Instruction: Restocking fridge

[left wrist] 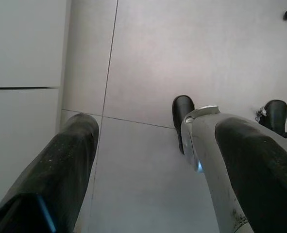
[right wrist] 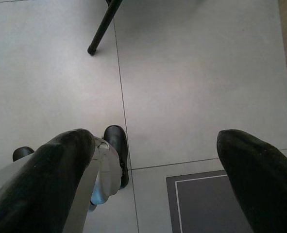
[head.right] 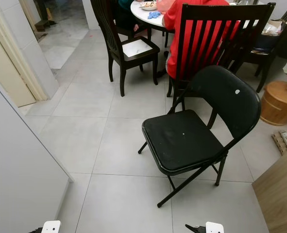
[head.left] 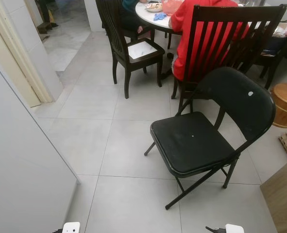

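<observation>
A tall white flat-sided body (head.left: 22,170), possibly the fridge, stands close on my left; in the left wrist view it is a white front (left wrist: 24,73) with a horizontal seam. Both arms hang low over the grey tiled floor. My left gripper (left wrist: 160,128) is open, with bare tiles and my black foot (left wrist: 182,114) between its fingers. My right gripper (right wrist: 158,141) is open too and holds nothing, above tiles and my other foot (right wrist: 116,145). I see no groceries.
A black folding chair (head.left: 201,141) stands just ahead on the right. Behind it a person in red (head.left: 196,29) sits on a dark wooden chair at a round white table (head.left: 150,14). A wooden bucket (head.left: 286,104), a wooden panel (head.left: 284,199) and a dark mat (right wrist: 206,204) are to the right.
</observation>
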Controlling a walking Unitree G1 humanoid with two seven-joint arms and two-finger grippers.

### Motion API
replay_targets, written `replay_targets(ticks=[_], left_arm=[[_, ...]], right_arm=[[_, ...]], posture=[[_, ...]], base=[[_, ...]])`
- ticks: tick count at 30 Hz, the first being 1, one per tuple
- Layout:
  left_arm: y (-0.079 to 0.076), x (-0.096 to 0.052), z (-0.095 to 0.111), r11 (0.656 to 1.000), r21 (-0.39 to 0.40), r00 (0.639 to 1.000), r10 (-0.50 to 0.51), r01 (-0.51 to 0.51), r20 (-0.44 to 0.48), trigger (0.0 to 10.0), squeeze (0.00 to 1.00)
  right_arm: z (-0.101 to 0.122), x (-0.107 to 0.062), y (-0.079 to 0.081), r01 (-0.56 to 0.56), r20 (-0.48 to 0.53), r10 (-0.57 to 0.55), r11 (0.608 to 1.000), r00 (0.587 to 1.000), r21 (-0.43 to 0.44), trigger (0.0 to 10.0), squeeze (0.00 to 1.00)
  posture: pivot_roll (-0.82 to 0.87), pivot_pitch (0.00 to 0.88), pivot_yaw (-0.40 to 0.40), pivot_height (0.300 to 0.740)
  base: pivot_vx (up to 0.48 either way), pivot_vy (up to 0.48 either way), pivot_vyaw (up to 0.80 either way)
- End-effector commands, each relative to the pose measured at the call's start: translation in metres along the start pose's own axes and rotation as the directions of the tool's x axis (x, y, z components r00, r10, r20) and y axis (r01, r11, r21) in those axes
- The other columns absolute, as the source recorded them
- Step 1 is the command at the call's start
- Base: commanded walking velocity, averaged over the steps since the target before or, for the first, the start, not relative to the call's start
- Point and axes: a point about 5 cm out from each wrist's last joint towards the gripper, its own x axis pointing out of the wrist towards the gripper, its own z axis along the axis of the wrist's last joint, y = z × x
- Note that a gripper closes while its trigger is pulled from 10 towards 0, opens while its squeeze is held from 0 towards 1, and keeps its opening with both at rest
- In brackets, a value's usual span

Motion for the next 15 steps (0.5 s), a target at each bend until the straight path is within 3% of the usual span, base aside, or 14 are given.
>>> replay_targets(ticks=[1,15], left_arm=[[-0.0345,0.0095,0.0491,0.990,0.113,0.996,-0.074,0.079,-0.045,10.0,0.00],[-0.0345,0.0095,0.0491,0.990,0.113,0.996,-0.074,0.079,-0.045,10.0,0.00]], right_arm=[[0.0229,0.0094,0.0385,-0.070,-0.095,0.081,0.991,0.992,0.115,10.0,0.00],[0.0229,0.0094,0.0385,-0.070,-0.095,0.081,0.991,0.992,0.115,10.0,0.00]], posture=[[-0.12,0.000,0.079,0.740],[-0.12,0.000,0.079,0.740]], base=[[0.000,0.000,0.00],[0.000,0.000,0.00]])
